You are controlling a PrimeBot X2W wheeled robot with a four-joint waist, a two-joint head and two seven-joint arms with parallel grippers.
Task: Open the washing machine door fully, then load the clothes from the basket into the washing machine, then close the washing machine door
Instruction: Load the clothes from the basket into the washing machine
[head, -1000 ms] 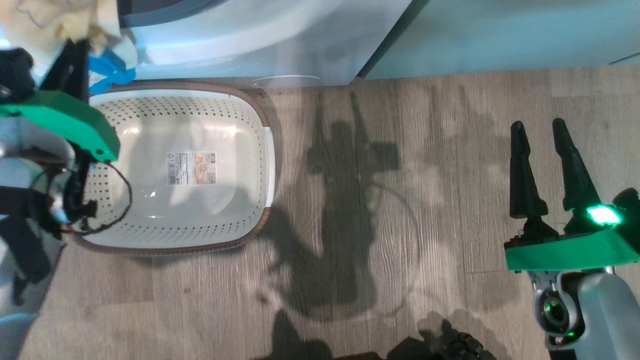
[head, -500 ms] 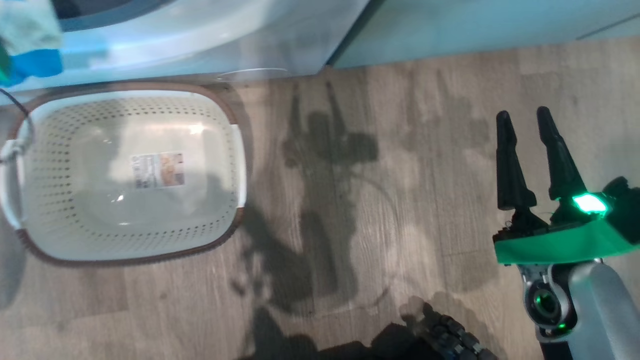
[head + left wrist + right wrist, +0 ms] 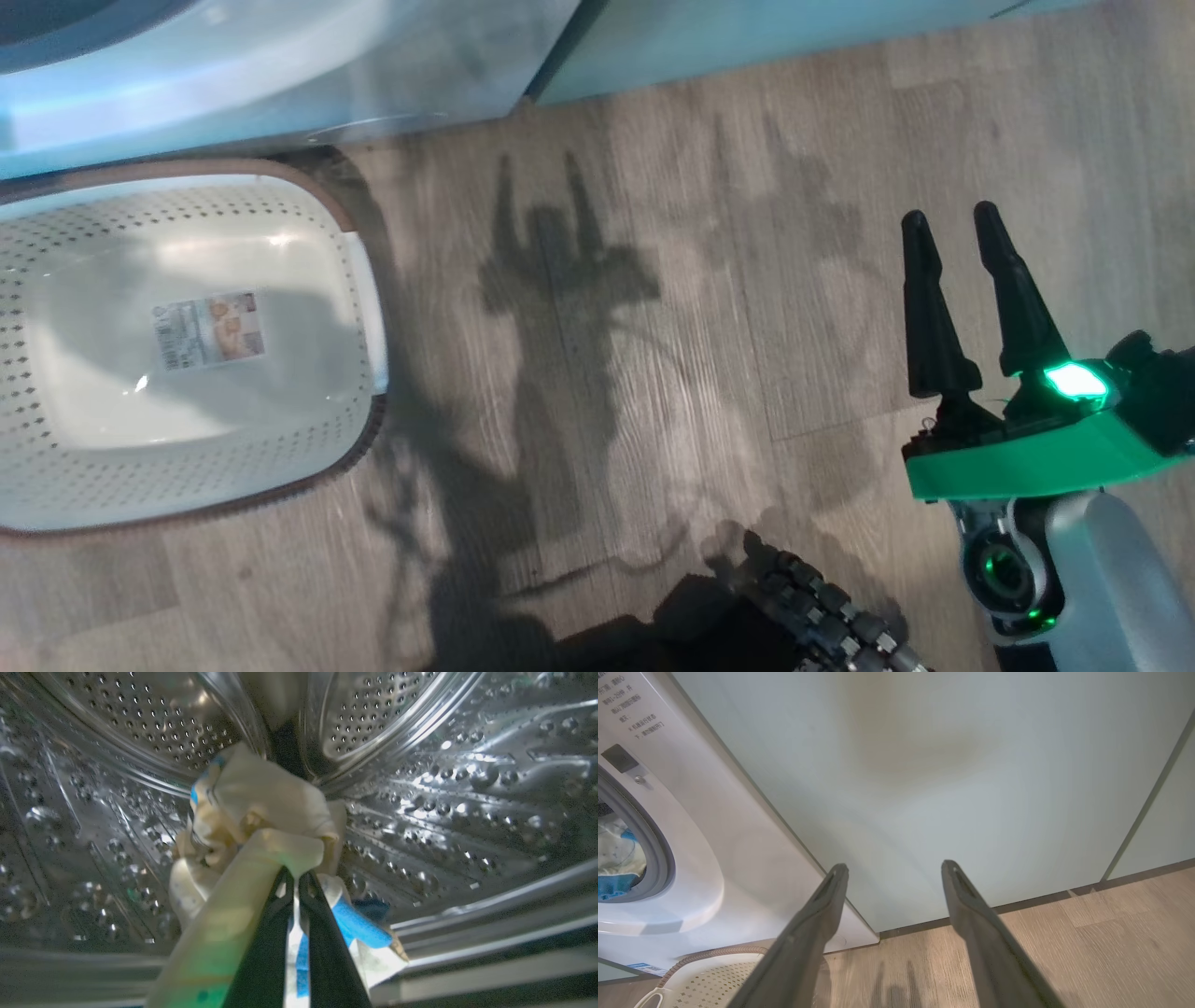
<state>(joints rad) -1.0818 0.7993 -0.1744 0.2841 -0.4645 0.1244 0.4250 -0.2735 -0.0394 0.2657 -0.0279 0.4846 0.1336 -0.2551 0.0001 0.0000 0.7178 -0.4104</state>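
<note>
Inside the washing machine [image 3: 738,826], my left gripper [image 3: 295,875] has its 2 fingers clenched on the clothes [image 3: 266,798], a pale yellow and blue bundle surrounded by the steel drum [image 3: 140,718]. The basket [image 3: 215,166] sits on the floor [image 3: 709,308] just in front of the washing machine, its label [image 3: 207,329] showing on the bottom. My right gripper [image 3: 950,219] hovers to the right of the washing machine, 2 fingers spread apart, grasping nothing.

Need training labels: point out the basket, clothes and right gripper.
basket [image 3: 187,401], head view, its bare bottom.
clothes [image 3: 266,793], left wrist view, the pale upper fold.
right gripper [image 3: 949,213], head view, midway between its two tips.
</note>
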